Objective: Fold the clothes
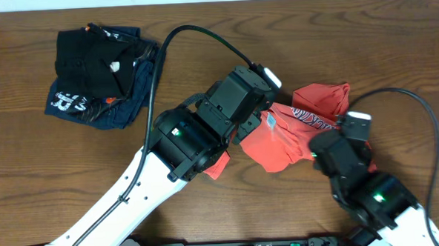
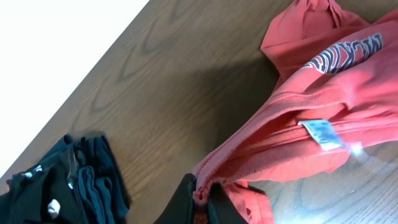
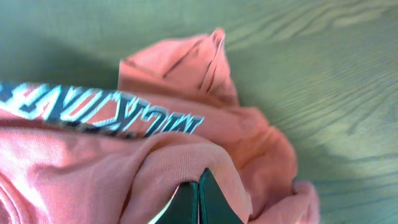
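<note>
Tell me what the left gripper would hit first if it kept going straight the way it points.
The coral-red T-shirt itself: the left gripper is shut on its edge, with fabric bunched right at the tips. Beyond that, likely the wooden table, though depth is unclear.

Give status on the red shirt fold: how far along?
Done: no fold yet; the coral T-shirt lies crumpled right of centre. In hand: left hand pinches the edge leading to the neck tag, right hand is shut but empty. Left: spread it flat, then every fold.
</note>
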Controlling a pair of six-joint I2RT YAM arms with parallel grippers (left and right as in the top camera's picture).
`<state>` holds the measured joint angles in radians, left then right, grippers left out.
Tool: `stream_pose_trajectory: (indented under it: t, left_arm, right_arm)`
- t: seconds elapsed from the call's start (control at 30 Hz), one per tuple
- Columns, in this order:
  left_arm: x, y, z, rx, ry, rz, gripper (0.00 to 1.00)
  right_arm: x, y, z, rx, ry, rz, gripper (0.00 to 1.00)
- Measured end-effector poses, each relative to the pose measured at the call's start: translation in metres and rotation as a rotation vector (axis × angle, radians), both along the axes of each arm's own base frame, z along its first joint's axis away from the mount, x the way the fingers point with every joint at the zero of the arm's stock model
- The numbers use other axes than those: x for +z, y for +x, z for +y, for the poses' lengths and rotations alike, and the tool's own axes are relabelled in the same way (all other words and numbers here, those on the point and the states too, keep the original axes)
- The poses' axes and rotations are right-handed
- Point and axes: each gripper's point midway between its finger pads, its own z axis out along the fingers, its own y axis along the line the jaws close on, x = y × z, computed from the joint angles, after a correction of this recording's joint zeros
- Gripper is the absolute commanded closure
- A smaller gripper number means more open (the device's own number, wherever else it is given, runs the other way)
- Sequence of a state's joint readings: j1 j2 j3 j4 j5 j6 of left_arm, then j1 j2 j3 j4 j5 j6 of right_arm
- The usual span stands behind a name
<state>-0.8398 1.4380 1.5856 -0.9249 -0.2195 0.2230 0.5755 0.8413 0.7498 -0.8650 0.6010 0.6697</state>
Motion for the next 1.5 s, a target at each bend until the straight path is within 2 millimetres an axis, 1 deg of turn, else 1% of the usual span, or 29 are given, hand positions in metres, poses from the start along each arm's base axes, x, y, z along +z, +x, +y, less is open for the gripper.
stream_pose_trajectory:
  t: [0.1,0.13,0.2,0.27,0.33,0.43,0.53,0.6,0.73,0.8,0.87,0.93,1.0,1.03,1.1,1.13,1.2,1.3,1.37,1.5]
  left_arm:
    - [-0.003,-0.001,0.004,0.005,0.018,0.008,0.94]
    - [-0.003,-0.002,0.004,0.006,0.021,0.009,0.94]
    - [-0.006,-0.004,0.008,0.01,0.041,0.023,0.94]
    - [-0.01,-0.008,0.013,0.016,0.059,0.041,0.94]
    - [-0.014,-0.012,0.018,0.024,0.079,0.066,0.94]
    - [-0.02,-0.018,0.025,0.038,0.105,0.099,0.94]
    - [-0.024,-0.018,0.026,0.053,0.102,0.109,0.94]
    - [-0.035,-0.018,0.027,0.069,0.111,0.129,0.94]
    - [-0.066,-0.013,0.029,0.103,0.158,0.187,0.94]
    - [-0.078,-0.009,0.026,0.111,0.173,0.203,0.94]
    - [-0.085,-0.004,0.022,0.114,0.176,0.208,0.94]
    - [-0.086,-0.002,0.019,0.115,0.171,0.204,0.94]
    - [-0.085,0.0,0.017,0.119,0.158,0.196,0.94]
    - [-0.084,0.0,0.017,0.12,0.154,0.194,0.94]
    - [-0.084,0.001,0.016,0.124,0.15,0.194,0.94]
    - [-0.084,0.001,0.016,0.125,0.149,0.194,0.94]
    - [-0.084,0.001,0.016,0.126,0.148,0.194,0.94]
    - [-0.084,0.001,0.016,0.126,0.148,0.194,0.94]
    - [-0.084,0.001,0.016,0.126,0.148,0.194,0.94]
    - [-0.084,0.001,0.016,0.126,0.148,0.194,0.94]
  right_arm:
    - [0.022,0.002,-0.011,-0.023,0.016,-0.056,0.99]
    - [0.026,0.002,-0.014,-0.031,0.02,-0.068,0.99]
    - [0.031,0.003,-0.021,-0.053,0.026,-0.079,0.99]
    - [0.028,0.004,-0.024,-0.06,0.026,-0.06,0.99]
    - [0.019,0.006,-0.024,-0.054,0.029,-0.014,0.99]
    - [-0.002,0.01,-0.016,-0.023,0.038,0.08,0.99]
    - [-0.03,0.017,-0.001,0.028,0.047,0.202,0.99]
    - [-0.052,0.02,0.011,0.07,0.054,0.289,0.99]
    - [-0.091,0.022,0.031,0.151,0.076,0.442,0.99]
    - [-0.108,0.021,0.039,0.181,0.089,0.504,0.99]
    - [-0.121,0.018,0.046,0.208,0.107,0.557,0.99]
    - [-0.128,0.015,0.051,0.23,0.126,0.591,0.99]
    - [-0.132,0.013,0.054,0.243,0.14,0.609,0.98]
    - [-0.132,0.013,0.056,0.25,0.146,0.614,0.94]
    - [-0.133,0.011,0.06,0.275,0.162,0.624,0.76]
    - [-0.133,0.01,0.061,0.28,0.168,0.627,0.69]
    - [-0.133,0.008,0.066,0.315,0.179,0.639,0.61]
    - [-0.133,0.007,0.068,0.335,0.186,0.641,0.54]
    - [-0.133,0.008,0.068,0.339,0.181,0.636,0.53]
    - [-0.132,0.012,0.061,0.322,0.139,0.62,0.62]
